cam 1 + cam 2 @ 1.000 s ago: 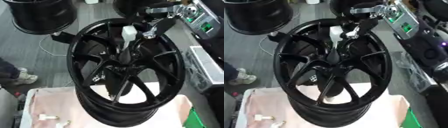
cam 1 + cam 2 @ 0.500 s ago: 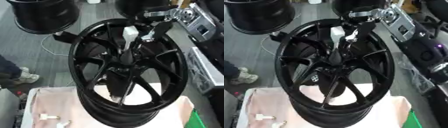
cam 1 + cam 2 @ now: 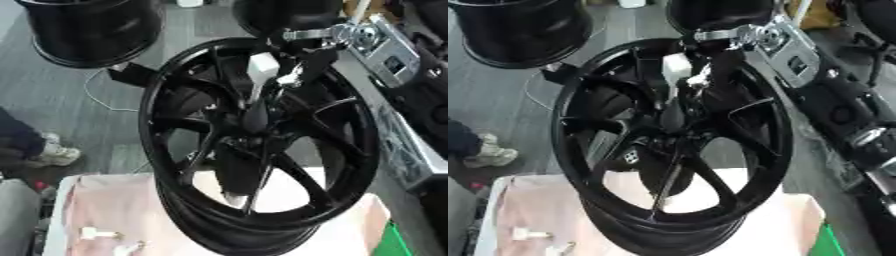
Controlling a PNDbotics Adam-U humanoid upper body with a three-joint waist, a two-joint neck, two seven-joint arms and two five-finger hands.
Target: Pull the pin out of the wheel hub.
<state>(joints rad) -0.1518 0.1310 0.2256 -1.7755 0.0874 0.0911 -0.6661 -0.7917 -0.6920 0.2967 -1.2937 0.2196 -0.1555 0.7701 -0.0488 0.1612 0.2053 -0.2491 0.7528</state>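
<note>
A black spoked wheel (image 3: 262, 150) lies face up on a table under a pinkish cloth (image 3: 105, 210). A white pin (image 3: 262, 67) with a blocky head sticks out above the hub (image 3: 254, 117), its thin shaft running down toward the hub's centre. My right hand (image 3: 302, 67) reaches in from the upper right over the rim, its fingers curled against the pin's head. The silver wrist (image 3: 337, 34) shows just behind the hand. My left hand shows in neither view.
Two small white parts (image 3: 98, 234) lie on the cloth at the lower left. Other black wheels stand on the floor at the upper left (image 3: 96, 30) and top (image 3: 289, 15). Grey equipment (image 3: 394, 65) lines the right side. A person's shoe (image 3: 54, 156) is at the left.
The whole picture has shifted a little, so the camera moved. My right hand stays at the pin's head, with no clear move of the pin relative to the wheel.
</note>
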